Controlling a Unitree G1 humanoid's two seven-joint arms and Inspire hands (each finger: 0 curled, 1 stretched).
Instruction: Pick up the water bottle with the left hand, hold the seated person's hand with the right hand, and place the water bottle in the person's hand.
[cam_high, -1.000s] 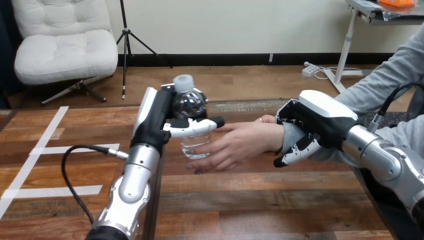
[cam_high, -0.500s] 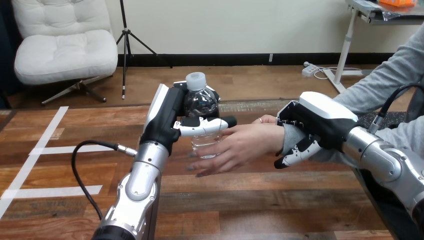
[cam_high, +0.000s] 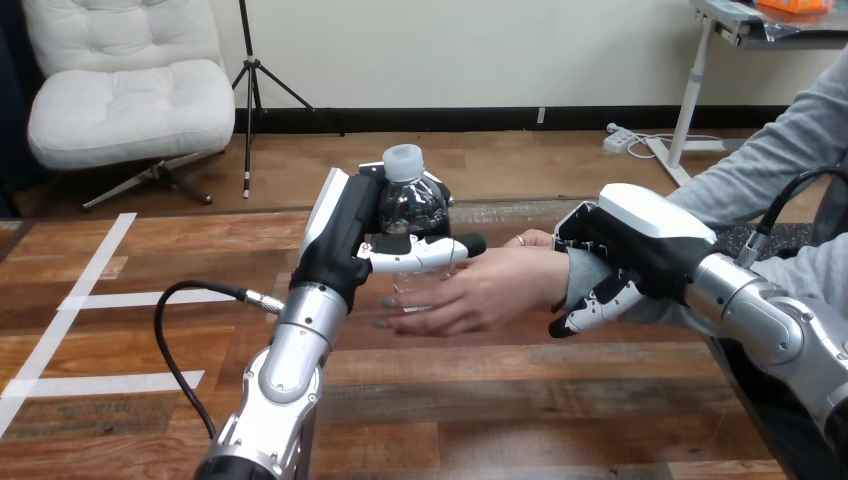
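Observation:
My left hand (cam_high: 352, 240) is shut on a clear water bottle (cam_high: 410, 210) with a white cap, holding it upright above the table. The bottle's lower part sits against the fingers of the person's hand (cam_high: 480, 288), which reaches in from the right, palm turned toward the bottle. My right hand (cam_high: 625, 250) is curled round the person's wrist at the grey sleeve cuff, fingers under it and the white back shell above it.
The wooden table (cam_high: 480, 400) has white tape strips (cam_high: 100, 300) on its left part. A black cable (cam_high: 185, 330) loops beside my left forearm. The person's grey-sleeved arm (cam_high: 770, 160) comes in from the upper right.
My left hand has carried the bottle rightward, closer into the person's hand. My right hand and the person's wrist have stayed where they were.

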